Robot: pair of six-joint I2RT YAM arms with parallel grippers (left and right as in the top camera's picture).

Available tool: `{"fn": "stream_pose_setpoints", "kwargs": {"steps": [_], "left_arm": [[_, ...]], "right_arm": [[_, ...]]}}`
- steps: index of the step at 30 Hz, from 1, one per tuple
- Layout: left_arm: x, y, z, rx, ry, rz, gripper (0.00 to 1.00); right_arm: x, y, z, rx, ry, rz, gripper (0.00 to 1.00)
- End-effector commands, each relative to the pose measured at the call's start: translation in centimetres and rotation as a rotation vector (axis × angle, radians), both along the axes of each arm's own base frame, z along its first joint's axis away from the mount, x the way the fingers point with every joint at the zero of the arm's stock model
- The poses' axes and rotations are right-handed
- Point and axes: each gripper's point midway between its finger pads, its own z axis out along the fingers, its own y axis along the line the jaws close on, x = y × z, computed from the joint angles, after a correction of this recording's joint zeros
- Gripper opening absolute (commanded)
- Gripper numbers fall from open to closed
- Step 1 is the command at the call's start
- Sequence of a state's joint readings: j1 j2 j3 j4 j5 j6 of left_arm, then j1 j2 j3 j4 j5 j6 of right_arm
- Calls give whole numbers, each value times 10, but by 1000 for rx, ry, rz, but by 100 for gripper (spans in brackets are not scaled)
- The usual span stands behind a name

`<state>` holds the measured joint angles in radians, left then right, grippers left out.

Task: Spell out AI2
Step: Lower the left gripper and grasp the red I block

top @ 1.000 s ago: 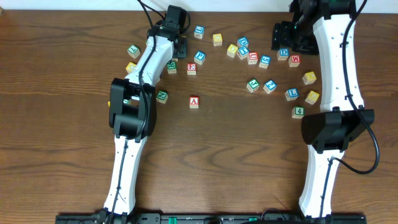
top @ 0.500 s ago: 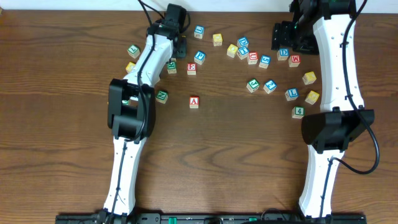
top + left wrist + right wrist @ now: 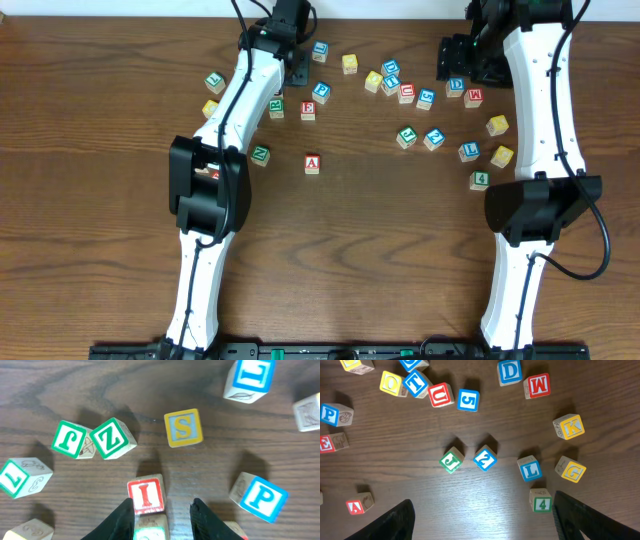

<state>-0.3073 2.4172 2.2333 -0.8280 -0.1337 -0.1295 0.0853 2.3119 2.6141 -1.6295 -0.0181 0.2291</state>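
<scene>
The red I block [image 3: 145,495] lies well below my left gripper's part-open fingers [image 3: 162,506], nearer the left finger, with a green block [image 3: 150,532] touching its near side. In the overhead view my left gripper [image 3: 294,70] is at the far side of the table and the arm hides the I block. The red A block [image 3: 312,164] stands alone mid-table and also shows in the right wrist view [image 3: 358,504]. The blue 2 block [image 3: 433,138] sits beside a green J block [image 3: 451,460]; it also shows in the right wrist view [image 3: 485,458]. My right gripper [image 3: 485,520] is open wide, empty, high above them.
Loose blocks lie round the left gripper: yellow S [image 3: 183,427], green Z [image 3: 113,438], green J [image 3: 67,442], blue P [image 3: 260,497], blue L [image 3: 248,375]. Near the 2 lie blue L [image 3: 529,469], green 4 [image 3: 542,501], yellow G [image 3: 571,470] and K [image 3: 568,426].
My left arm has shifted a little toward the far edge and to the right. The blocks and the right arm have not moved.
</scene>
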Motion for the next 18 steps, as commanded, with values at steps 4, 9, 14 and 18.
{"fn": "stream_pose_setpoints", "kwargs": {"steps": [4,9,14,18], "left_arm": [[-9,10,15,-20,10,74,43],[-7,15,1,-16,28,88,52],[-4,20,-10,-14,39,102,58],[-5,22,-23,-14,59,119,63]], "right_arm": [[-4,1,6,-14,-7,15,83],[-4,1,6,-14,-7,15,83],[-4,1,6,-14,-7,15,83],[-4,1,6,-14,-7,15,83]]}}
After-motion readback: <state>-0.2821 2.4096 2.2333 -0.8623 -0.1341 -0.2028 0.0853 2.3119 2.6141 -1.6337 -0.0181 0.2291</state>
